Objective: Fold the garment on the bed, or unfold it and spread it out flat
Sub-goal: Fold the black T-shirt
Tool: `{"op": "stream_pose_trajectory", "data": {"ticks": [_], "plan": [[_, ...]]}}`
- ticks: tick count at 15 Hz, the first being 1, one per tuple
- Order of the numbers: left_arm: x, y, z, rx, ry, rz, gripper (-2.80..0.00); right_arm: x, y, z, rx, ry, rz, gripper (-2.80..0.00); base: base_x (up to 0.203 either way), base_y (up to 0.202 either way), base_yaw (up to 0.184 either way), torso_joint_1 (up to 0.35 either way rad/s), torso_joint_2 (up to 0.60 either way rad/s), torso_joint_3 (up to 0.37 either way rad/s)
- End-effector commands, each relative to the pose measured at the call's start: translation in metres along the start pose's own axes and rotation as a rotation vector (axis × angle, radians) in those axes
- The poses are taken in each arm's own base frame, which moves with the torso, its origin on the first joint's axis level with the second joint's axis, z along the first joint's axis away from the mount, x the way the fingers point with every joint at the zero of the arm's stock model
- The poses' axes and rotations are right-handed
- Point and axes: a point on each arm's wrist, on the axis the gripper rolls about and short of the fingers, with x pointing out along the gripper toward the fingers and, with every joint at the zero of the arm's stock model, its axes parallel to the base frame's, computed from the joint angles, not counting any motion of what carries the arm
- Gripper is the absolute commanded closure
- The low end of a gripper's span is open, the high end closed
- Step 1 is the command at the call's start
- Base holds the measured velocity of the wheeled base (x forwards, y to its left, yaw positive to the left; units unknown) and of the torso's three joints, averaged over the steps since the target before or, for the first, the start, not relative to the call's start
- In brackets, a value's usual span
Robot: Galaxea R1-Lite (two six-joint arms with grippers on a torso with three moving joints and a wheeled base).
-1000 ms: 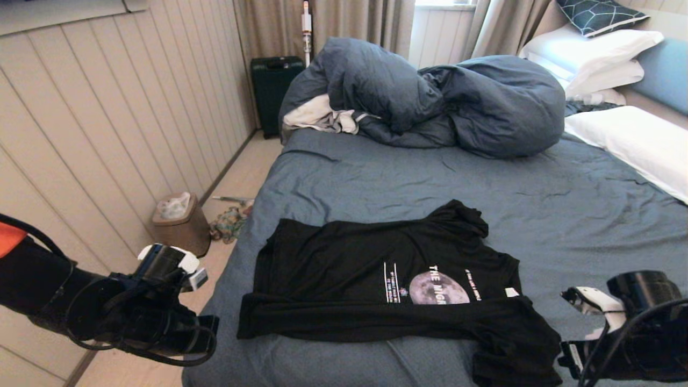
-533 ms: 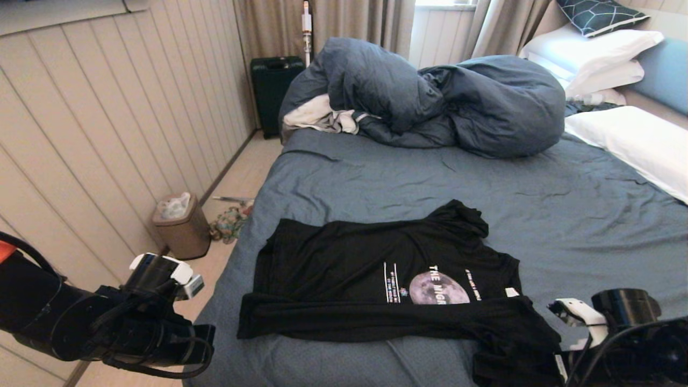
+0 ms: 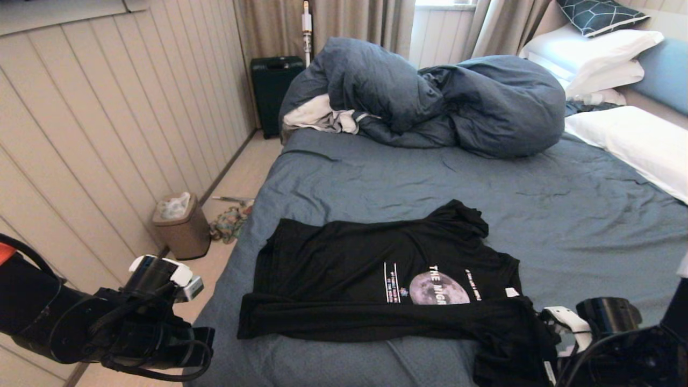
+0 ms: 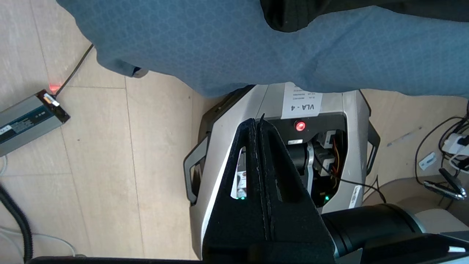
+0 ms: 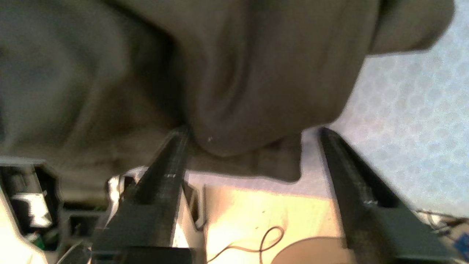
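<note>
The garment (image 3: 387,279), a black T-shirt with a grey moon print and white lettering, lies partly folded on the near part of the bed (image 3: 537,215), its near edge doubled over; the near right corner seems bunched at the bed's edge.

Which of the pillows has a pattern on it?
The dark teal pillow on top of the stack by the headboard, marked with pale geometric lines; the other pillows are plain white.

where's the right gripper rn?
Low at the head view's bottom right, the right gripper is open at the near bed edge, by the T-shirt's bunched right end.
</note>
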Motion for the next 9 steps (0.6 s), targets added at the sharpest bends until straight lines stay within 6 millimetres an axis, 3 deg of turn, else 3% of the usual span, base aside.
{"op": "stream_pose_trajectory", "data": {"ticks": [1, 5, 9], "plan": [[0.001, 0.000, 0.000, -0.002, 0.003, -0.001, 0.00, 0.008, 0.002, -0.005, -0.007, 0.020, 0.003, 0.00, 0.000, 0.000, 0.000, 0.000, 0.00, 0.000], [0.001, 0.000, -0.003, 0.004, 0.014, -0.008, 0.00, 0.003, 0.004, -0.009, -0.008, 0.002, 0.003, 0.00, 0.000, 0.000, 0.000, 0.000, 0.00, 0.000], [0.001, -0.004, -0.005, 0.016, 0.016, -0.016, 0.00, -0.027, 0.010, -0.014, -0.021, -0.062, -0.005, 0.00, 0.000, 0.000, 0.000, 0.000, 0.00, 0.000]]}}
